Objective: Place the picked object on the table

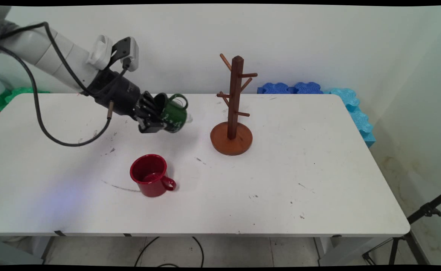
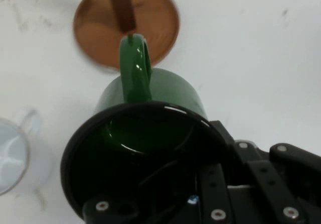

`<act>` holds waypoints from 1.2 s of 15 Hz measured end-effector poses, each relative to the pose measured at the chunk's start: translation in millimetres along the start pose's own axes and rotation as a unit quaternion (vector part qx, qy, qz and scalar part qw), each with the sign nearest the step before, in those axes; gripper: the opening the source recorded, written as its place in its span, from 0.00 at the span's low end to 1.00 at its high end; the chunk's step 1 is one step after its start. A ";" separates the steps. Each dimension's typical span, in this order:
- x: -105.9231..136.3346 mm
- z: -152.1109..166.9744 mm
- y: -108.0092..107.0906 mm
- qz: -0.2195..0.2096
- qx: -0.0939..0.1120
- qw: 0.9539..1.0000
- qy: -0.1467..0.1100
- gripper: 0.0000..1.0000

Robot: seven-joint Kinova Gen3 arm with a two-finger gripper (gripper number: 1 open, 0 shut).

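Pincer [image 1: 156,119] of mine is clamping the green mug [image 1: 175,113] by its rim, tilted, above the bench's [image 1: 318,169] far-left part. Its handle could be clipping the wooden mug tree [image 1: 232,109] nearby, or the mug slipping onto the clear cup [image 2: 12,156] beneath.

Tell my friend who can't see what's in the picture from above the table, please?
A robot arm's black gripper holds a green mug tipped sideways above a white table. To its right stands a brown wooden mug tree with bare pegs, and a red mug sits upright nearer the front edge.
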 end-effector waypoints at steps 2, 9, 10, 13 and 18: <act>2.1 2.1 -11.6 0.018 0.006 0.999 -0.031 0.00; 12.0 23.7 -40.5 0.046 -0.009 0.990 -0.133 0.00; 13.4 27.5 -42.5 0.047 -0.014 0.989 -0.140 0.00; 16.8 40.6 -49.5 0.051 -0.024 0.986 -0.160 0.00; 20.0 69.0 -63.2 0.047 -0.040 0.978 -0.199 0.00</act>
